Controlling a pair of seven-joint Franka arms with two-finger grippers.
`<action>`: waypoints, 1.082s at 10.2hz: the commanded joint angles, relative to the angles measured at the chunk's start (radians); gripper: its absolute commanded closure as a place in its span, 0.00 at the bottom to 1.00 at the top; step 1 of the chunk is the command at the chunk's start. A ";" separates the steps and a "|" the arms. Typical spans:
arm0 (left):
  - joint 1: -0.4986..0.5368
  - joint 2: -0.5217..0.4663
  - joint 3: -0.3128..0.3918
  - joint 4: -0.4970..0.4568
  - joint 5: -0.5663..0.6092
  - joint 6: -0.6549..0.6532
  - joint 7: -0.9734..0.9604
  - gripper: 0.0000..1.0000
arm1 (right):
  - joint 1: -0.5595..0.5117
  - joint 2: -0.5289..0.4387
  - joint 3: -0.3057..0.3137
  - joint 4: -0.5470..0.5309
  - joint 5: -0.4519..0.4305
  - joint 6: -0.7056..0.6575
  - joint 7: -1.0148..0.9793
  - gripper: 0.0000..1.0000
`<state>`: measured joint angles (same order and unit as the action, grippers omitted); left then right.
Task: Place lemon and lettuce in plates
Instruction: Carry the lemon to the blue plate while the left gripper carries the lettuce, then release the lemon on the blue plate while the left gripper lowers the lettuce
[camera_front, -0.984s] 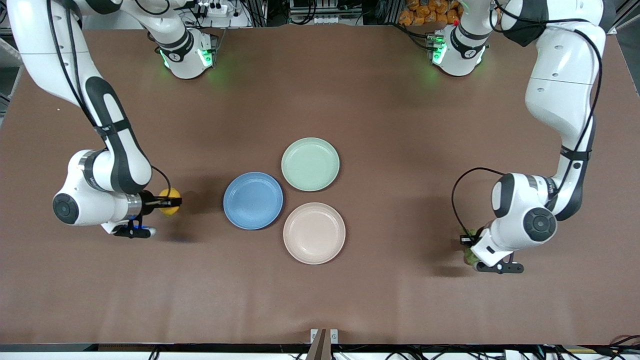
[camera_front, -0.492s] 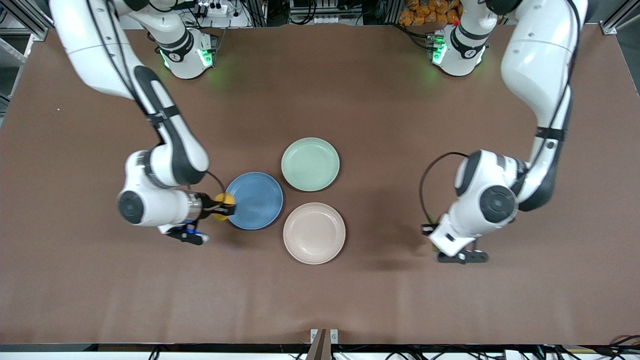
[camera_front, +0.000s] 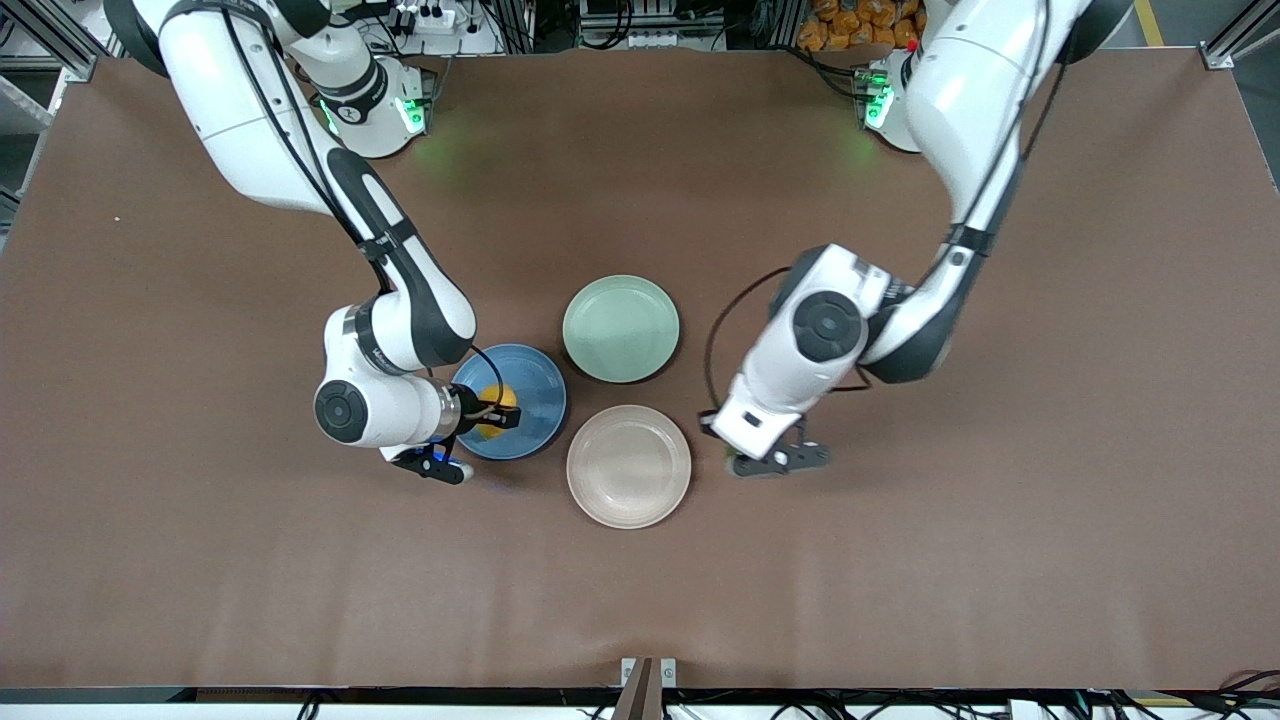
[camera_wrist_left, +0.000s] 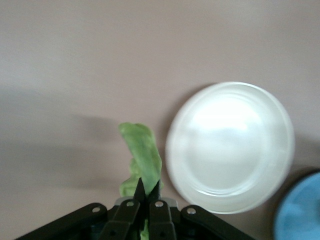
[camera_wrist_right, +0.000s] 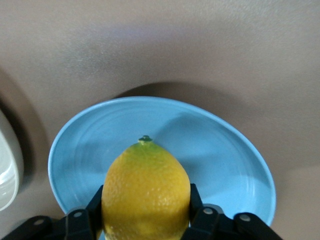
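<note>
Brown table (camera_front: 640, 600), matte, faintly mottled cloth-like surface, wide rectangle.

No readable brand or label anywhere; small lettering on the arm cuffs too fine to make out.

Two white arms, glossy shells with black joint bands, reaching in from the bases toward the plate cluster at mid-table.

Three round shallow plates, smooth, raised rims, close together. Mint-green plate (camera_front: 620, 328) farthest from the front camera. Blue plate (camera_front: 530, 400) nearer the camera and toward the right arm's end. Cream-white plate (camera_front: 628, 466) nearest the camera, just beside the blue one; glossy and pale in the left wrist view (camera_wrist_left: 230, 145).

Right gripper (camera_front: 497, 412) over the blue plate, fingers clamped on either side of the lemon (camera_front: 493, 400). Lemon seen close in the right wrist view (camera_wrist_right: 146, 192): oval, yellow-orange, finely pitted skin, greenish at the tip with a small nub. Blue plate (camera_wrist_right: 220, 160) directly beneath, faint concentric rings on its face.

Left gripper (camera_front: 728, 452) over bare table just beside the cream-white plate, toward the left arm's end. In the left wrist view, black fingers pinched nearly together (camera_wrist_left: 145, 192) on the lettuce (camera_wrist_left: 142, 160): pale-to-mid green, wrinkled, elongated leaf hanging from the fingertips, over the cloth next to the plate rim, not over the plate. Lettuce almost wholly hidden under the wrist in the front view.
</note>
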<state>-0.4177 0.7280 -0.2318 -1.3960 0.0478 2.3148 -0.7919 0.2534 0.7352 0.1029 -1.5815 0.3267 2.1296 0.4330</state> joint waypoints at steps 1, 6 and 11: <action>-0.091 0.072 0.020 0.018 -0.023 0.162 -0.119 1.00 | -0.003 0.003 0.004 0.034 0.025 -0.013 0.012 0.00; -0.108 0.151 0.025 0.012 0.001 0.324 -0.110 1.00 | -0.184 -0.126 -0.041 0.265 -0.038 -0.533 -0.162 0.00; -0.082 0.039 0.022 0.017 0.011 0.108 -0.101 0.00 | -0.249 -0.339 -0.271 0.287 -0.158 -0.698 -0.552 0.00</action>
<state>-0.5131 0.8397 -0.2122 -1.3634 0.0506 2.5237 -0.9010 -0.0025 0.4378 -0.1019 -1.2802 0.1970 1.4855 -0.0122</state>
